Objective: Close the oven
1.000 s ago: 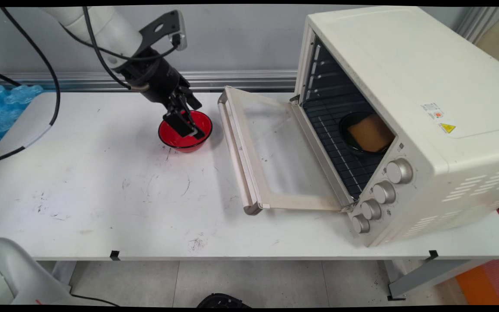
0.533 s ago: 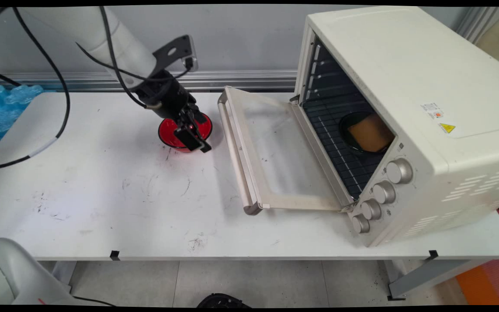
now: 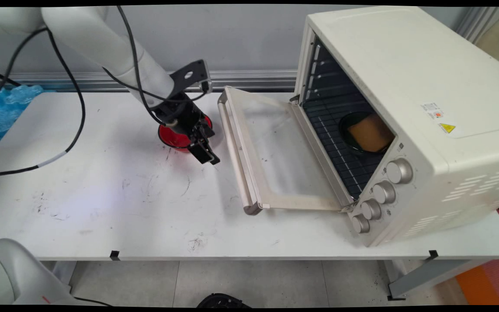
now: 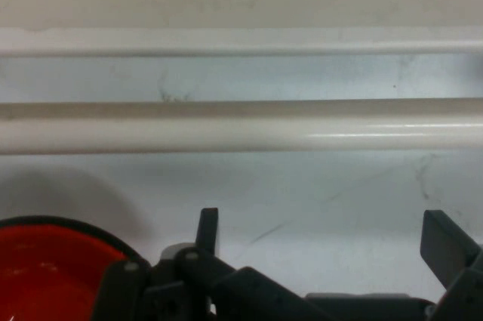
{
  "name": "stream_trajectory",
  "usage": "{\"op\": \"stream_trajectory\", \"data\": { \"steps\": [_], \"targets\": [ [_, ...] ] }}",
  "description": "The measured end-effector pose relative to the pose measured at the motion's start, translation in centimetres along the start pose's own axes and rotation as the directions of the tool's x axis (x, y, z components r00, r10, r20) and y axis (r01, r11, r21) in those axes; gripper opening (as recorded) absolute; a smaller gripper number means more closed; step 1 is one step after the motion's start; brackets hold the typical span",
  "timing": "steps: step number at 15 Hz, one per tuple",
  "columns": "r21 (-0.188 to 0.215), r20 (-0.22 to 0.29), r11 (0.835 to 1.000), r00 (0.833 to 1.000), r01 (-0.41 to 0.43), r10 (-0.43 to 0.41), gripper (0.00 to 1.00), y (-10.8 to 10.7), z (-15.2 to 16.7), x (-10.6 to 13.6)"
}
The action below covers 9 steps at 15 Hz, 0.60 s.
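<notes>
Your pincer (image 3: 208,157) hangs spread and empty — centre-left of frame. Nearest: red bowl (image 3: 176,138) and oven door's handle bar (image 4: 241,132).

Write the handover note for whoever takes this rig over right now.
End effector: open, holding nothing, low over the table between the red bowl and the oven door's handle.
Red bowl: on the table, beside the end effector, apart from it.
Toaster oven: door folded down flat; a dark dish with a tan slab sits on its rack.
</notes>
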Motion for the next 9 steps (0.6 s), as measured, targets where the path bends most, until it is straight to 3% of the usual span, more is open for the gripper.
{"op": "stream_trajectory", "data": {
  "steps": [9],
  "targets": [
    [0.006,0.0,1.0,1.0,-0.003,0.003,1.0,-0.8,4.1,-0.3]
  ]
}}
